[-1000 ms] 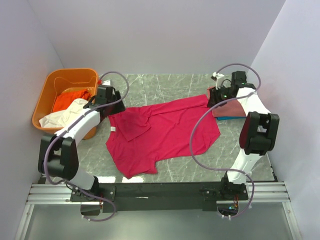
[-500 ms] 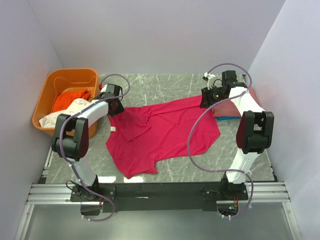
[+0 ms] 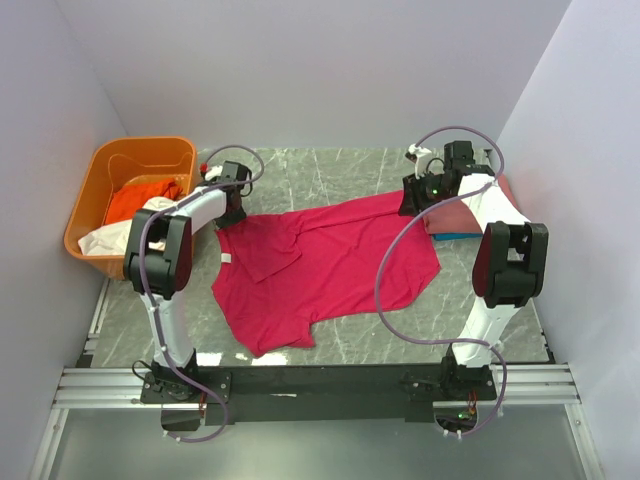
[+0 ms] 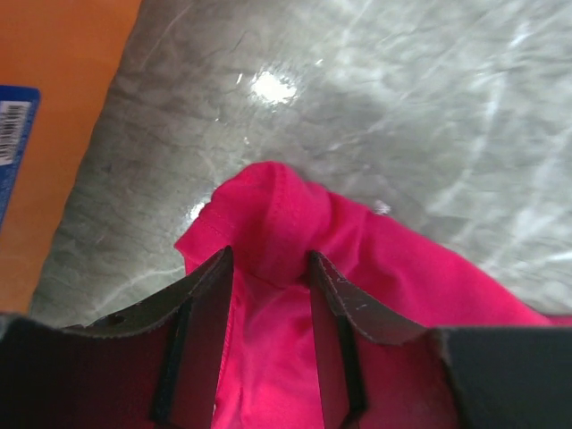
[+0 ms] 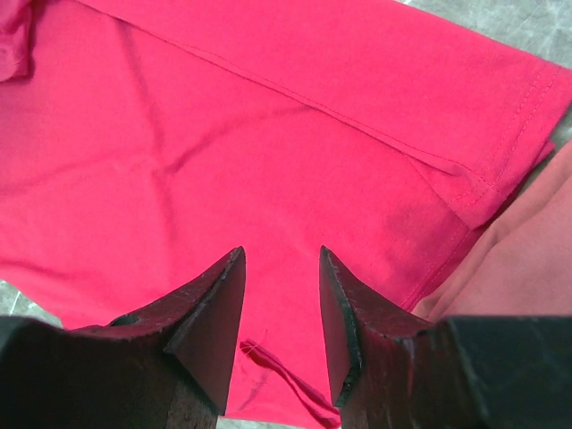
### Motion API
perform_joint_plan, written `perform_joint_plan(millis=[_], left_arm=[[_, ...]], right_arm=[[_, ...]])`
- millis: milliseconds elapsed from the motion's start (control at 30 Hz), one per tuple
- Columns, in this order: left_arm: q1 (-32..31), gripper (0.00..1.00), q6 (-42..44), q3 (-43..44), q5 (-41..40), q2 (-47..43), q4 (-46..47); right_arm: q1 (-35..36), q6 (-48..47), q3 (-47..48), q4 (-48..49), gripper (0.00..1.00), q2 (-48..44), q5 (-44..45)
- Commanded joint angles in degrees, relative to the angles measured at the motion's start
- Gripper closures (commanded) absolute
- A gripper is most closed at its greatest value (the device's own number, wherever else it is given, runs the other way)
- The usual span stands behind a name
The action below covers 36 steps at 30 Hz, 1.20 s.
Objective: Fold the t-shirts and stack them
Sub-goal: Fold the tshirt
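Observation:
The large crimson-pink t-shirt point(image 3: 320, 265) lies spread, partly wrinkled, on the marble table. My left gripper point(image 3: 235, 205) is down at its far-left corner. In the left wrist view its jaws point(image 4: 268, 259) stand a little apart astride a raised fold of the crimson cloth point(image 4: 277, 210). My right gripper point(image 3: 415, 195) is at the shirt's far-right hem corner. Its jaws point(image 5: 281, 255) are open just above the flat crimson cloth point(image 5: 268, 134), holding nothing. A folded salmon-pink shirt point(image 3: 470, 215) lies on a blue one point(image 3: 455, 236) at the right, and it also shows in the right wrist view point(image 5: 527, 259).
An orange plastic tub point(image 3: 100, 190) stands at the far left, holding an orange shirt point(image 3: 140, 198) and a white shirt point(image 3: 115, 238) that hangs over its rim. The tub's wall point(image 4: 54, 107) is close to my left gripper. White walls enclose the table.
My left gripper has come down onto the shirt's far-left corner, its elbow swinging in. My right gripper moved left over the hem corner, then stayed still.

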Motion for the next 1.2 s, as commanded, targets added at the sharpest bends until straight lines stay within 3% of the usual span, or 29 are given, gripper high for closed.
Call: perform_joint_plan(millis=[0,600,867,1167], left_arm=[[0.60,0.55,0.16,3.13,-1.86,1.66,-1.98],[3.33,0.61,2.27,8.75,-6.69,6.58,-4.44],[4.20,0.70,2.27,7.53,-6.69,6.76,-4.53],[5.00,0.70,3.05,8.93,-7.66,6.14,-5.06]], right_arm=[[-0.61,0.22,0.02,0.75,0.54,-1.80,-1.43],[-0.96,-0.22,-0.07,-0.39,0.54,-1.80,-1.61],[-0.96,-0.04,-0.33,-0.30,0.55,-3.03,-2.40],[-0.96,-0.39,-0.42,-0.83,0.55,-3.03,-2.23]])
